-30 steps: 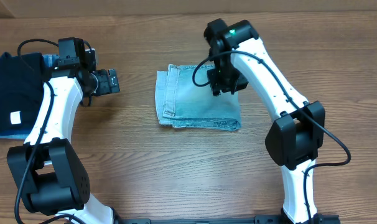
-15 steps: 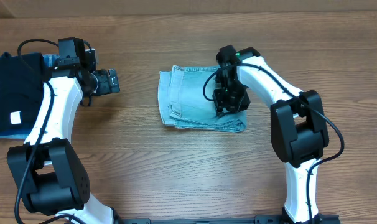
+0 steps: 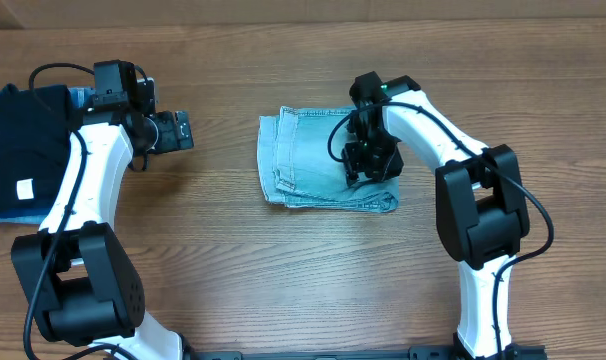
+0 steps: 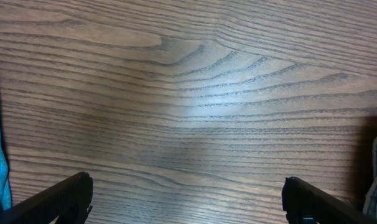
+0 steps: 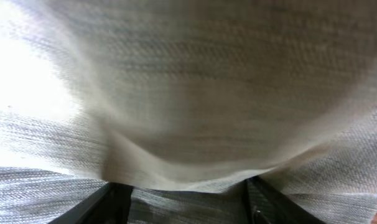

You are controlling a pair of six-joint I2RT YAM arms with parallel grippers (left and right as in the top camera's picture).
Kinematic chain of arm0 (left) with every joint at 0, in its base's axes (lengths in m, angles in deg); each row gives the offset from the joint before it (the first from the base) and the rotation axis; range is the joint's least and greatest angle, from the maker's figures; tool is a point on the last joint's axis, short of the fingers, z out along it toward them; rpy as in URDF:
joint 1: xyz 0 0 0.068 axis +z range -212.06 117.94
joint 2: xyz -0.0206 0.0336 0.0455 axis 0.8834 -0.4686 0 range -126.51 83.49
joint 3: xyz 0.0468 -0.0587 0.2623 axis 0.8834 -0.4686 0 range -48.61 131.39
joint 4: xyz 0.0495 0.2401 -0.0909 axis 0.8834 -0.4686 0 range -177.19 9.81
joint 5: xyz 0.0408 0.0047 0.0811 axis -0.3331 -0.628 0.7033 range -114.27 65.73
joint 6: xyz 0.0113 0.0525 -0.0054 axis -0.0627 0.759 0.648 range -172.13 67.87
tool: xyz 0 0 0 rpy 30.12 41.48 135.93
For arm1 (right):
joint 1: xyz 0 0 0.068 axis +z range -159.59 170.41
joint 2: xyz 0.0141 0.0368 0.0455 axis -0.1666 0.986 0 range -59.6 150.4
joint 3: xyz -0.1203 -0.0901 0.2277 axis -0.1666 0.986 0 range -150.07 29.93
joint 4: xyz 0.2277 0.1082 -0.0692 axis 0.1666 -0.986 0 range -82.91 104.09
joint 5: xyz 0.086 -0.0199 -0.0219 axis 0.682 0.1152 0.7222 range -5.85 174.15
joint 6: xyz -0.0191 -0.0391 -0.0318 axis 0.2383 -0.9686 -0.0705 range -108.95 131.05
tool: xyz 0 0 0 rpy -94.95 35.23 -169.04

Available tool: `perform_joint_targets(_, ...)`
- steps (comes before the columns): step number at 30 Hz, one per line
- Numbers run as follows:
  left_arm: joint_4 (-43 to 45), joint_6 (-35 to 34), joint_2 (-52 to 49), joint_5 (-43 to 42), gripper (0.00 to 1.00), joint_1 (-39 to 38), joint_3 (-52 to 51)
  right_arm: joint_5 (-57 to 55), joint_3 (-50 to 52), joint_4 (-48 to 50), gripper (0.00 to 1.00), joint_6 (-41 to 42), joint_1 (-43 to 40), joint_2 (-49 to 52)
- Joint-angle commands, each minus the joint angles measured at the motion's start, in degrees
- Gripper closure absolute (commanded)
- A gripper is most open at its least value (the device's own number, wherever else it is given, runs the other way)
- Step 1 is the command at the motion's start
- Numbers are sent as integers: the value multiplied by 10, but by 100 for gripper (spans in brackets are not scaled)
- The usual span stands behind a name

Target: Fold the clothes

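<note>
Overhead: folded washed-blue denim shorts (image 3: pixel 308 160)

Shorts (image 3: pixel 318 175) are lying mid-table (image 3: pixel 283 270). Right gripper (image 3: pixel 368 168) is sitting on their 3 o'clock part. Left gripper (image 3: pixel 183 131) is hanging over bare table at their 9 o'clock, apart. Another garment (image 3: pixel 18 150) is lying at the table's 9 o'clock edge.

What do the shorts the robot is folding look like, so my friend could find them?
Look at the middle of the wooden table, right under the tip of the right arm. There lie the denim shorts, folded into a rough square. They are pale washed blue; the garment at the far left edge is black with a small white tag.
</note>
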Motion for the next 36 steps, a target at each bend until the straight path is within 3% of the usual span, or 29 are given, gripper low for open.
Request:
perform_joint_targets(1, -1, -9, 10, -10, 0, 0, 10, 5, 11, 17, 37, -2, 17, 4)
perform_joint_targets(4, -1, -10, 10, -11, 0, 0, 10, -15, 5, 21, 38, -6, 15, 3)
perform_joint_targets(8, 3, -10, 10, -11, 0, 0, 10, -36, -96, -12, 35, -6, 18, -25)
perform_joint_targets(13, 2, -10, 10, -11, 0, -1, 10, -36, -276, -5, 20, -30, 19, -39)
perform_joint_targets(17, 3, -10, 10, -21, 0, -1, 10, -26, -278, 92, 17, -37, 19, -33)
perform_joint_targets(25, 1, -10, 10, -57, 0, -1, 10, 123, -269, 264, 16, -14, 19, 64)
perform_joint_targets(36, -2, -10, 9, -60, 0, -1, 10, 166, -268, 246, 14, 13, 45, 146)
